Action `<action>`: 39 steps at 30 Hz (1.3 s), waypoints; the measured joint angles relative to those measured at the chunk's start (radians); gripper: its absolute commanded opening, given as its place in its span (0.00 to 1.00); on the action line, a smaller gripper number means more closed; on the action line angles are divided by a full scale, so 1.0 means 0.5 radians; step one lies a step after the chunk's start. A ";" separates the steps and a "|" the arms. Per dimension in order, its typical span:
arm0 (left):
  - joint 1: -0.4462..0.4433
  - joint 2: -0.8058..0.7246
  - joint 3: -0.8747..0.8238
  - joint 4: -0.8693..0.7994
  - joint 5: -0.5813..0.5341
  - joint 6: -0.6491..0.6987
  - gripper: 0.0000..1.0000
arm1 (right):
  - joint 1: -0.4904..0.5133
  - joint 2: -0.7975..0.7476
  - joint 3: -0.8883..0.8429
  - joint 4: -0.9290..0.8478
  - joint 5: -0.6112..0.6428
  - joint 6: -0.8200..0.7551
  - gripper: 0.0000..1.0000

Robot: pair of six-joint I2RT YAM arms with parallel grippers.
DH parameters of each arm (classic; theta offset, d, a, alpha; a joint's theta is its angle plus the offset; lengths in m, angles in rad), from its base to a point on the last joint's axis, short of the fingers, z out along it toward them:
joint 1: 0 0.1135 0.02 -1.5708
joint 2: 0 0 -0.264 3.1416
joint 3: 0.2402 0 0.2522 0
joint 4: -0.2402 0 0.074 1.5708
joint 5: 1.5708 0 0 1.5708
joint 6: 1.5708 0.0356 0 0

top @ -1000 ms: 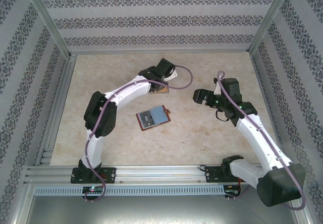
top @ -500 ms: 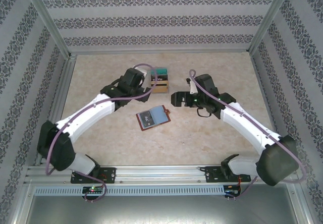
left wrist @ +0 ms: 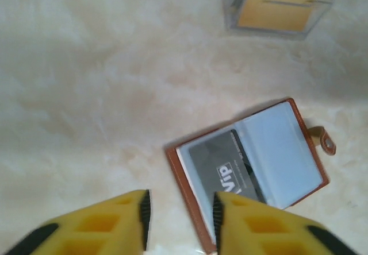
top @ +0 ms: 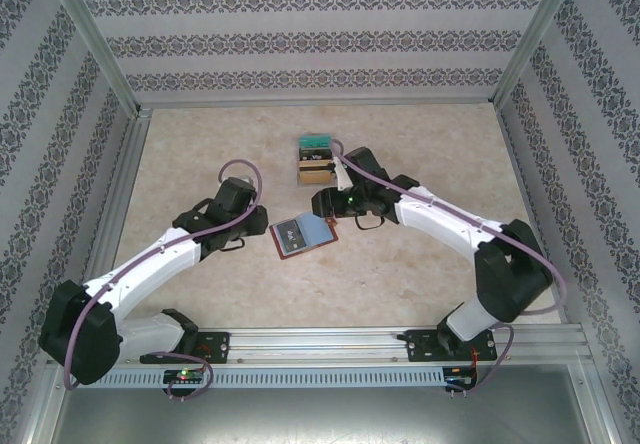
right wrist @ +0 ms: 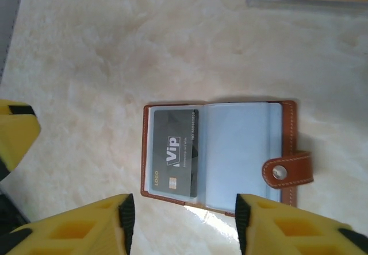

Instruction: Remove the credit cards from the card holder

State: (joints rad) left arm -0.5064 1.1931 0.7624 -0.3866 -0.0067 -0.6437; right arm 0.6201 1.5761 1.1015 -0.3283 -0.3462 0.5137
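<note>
Brown leather card holder [top: 303, 233] lies open mid-table, dark VIP card [right wrist: 174, 159] in its 9 o'clock sleeve; left gripper [left wrist: 179, 212], part-open and empty, should pin the cover while right gripper [right wrist: 183, 215], wide and empty, pinches the card's edge.

White arms [top: 150, 262], black joints; purple cables [top: 240, 168]; yellow fingers [left wrist: 98, 230] (black-edged pads)
</note>
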 measured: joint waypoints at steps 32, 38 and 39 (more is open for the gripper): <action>0.075 0.604 -0.305 0.805 0.657 -0.609 0.00 | 0.061 0.715 0.351 -0.078 -0.416 0.122 0.17; 0.075 0.610 -0.305 0.800 0.648 -0.608 0.00 | 0.062 0.768 0.359 -0.116 -0.442 0.121 0.18; 0.075 0.610 -0.305 0.797 0.645 -0.608 0.00 | 0.062 0.772 0.359 -0.124 -0.441 0.121 0.19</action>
State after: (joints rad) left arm -0.4690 1.4982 0.6098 0.0116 0.3161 -0.9478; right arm 0.6510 1.9621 1.2812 -0.3904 -0.5667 0.5739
